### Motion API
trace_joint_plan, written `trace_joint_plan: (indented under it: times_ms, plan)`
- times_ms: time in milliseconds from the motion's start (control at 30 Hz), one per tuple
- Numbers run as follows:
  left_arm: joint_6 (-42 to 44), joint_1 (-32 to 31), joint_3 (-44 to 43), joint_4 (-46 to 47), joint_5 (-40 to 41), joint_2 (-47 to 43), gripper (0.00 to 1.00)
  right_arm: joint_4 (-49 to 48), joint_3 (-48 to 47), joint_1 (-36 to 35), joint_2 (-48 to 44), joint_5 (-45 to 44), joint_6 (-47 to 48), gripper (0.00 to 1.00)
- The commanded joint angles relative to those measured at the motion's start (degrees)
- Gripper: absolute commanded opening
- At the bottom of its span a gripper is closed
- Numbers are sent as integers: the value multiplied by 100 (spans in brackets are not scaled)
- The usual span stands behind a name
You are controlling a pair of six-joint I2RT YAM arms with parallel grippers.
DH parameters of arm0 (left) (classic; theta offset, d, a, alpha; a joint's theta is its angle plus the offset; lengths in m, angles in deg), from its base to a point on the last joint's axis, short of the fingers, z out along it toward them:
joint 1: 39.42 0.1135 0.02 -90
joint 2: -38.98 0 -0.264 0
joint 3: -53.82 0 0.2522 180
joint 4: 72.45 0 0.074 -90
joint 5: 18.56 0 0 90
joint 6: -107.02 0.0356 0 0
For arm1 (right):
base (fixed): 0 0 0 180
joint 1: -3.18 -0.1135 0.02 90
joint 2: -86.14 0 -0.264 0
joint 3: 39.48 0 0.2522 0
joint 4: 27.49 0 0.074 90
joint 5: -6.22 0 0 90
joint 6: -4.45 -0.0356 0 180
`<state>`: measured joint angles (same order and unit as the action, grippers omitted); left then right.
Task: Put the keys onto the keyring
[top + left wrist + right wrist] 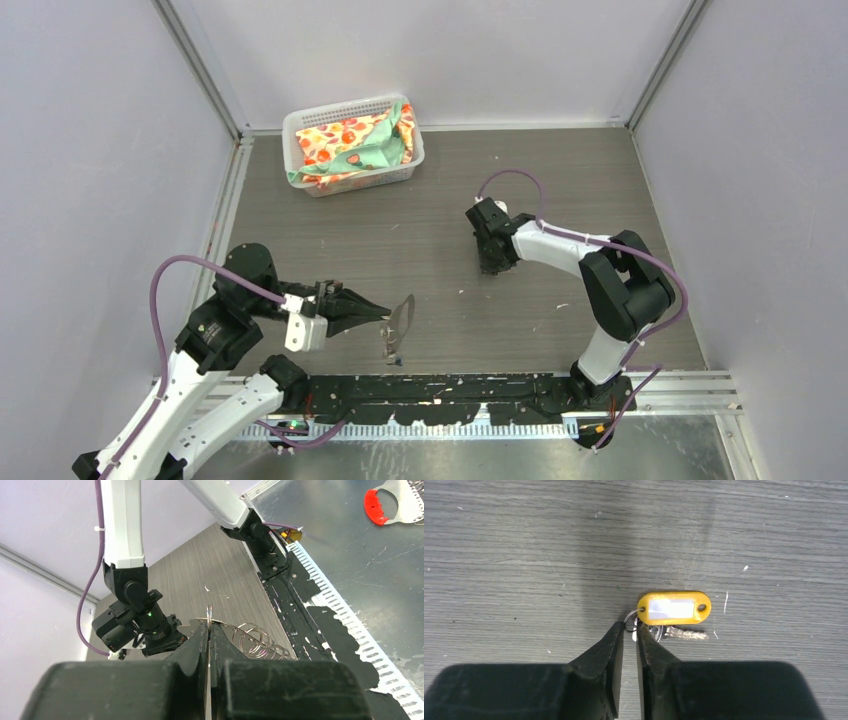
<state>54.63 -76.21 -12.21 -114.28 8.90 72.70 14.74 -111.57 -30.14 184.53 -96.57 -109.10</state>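
My left gripper (385,316) (209,626) is shut on the keyring (404,315) (233,632), a thin silvery plate held on edge above the table's near middle, with wire loops (256,642) along one side. A small bluish piece (396,358) hangs under it. My right gripper (492,266) (629,627) points down at the table. In its wrist view a key (681,633) with a yellow-orange tag (674,608) lies flat. The tag's small wire ring (630,618) sits between the fingertips, which stand a narrow gap apart and are still closing on it. From above, that key is hidden.
A white basket (300,122) holding patterned cloth (355,145) stands at the back left. A black strip (450,392) runs along the table's near edge. A red-handled metal tool (380,505) lies on the metal surface beyond that edge.
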Motion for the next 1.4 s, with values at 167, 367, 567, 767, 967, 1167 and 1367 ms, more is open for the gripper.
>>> trace_joint_plan:
  times_ms: [167,367,567,767,967,1167,1367]
  plan:
    - [2,-21,-121,248,14,-100,1,-350,97,-49,-87,486,-250,4]
    - [-21,-28,-125,232,36,-114,1,-648,-142,-255,-193,1028,-160,1]
    - [-23,-24,-134,227,43,-111,1,-699,-635,-615,-185,1556,-49,1]
    - [-25,-21,-150,198,40,-124,1,-769,-670,-712,-106,1733,-173,1]
    - [-25,-26,-169,157,40,-111,1,-742,-509,-746,-24,1623,-255,1]
    - [-25,-24,-186,156,23,-84,1,-853,-310,-760,187,1827,-147,1]
    - [-38,-21,-204,161,36,-76,1,-439,-683,-1014,598,1827,248,1]
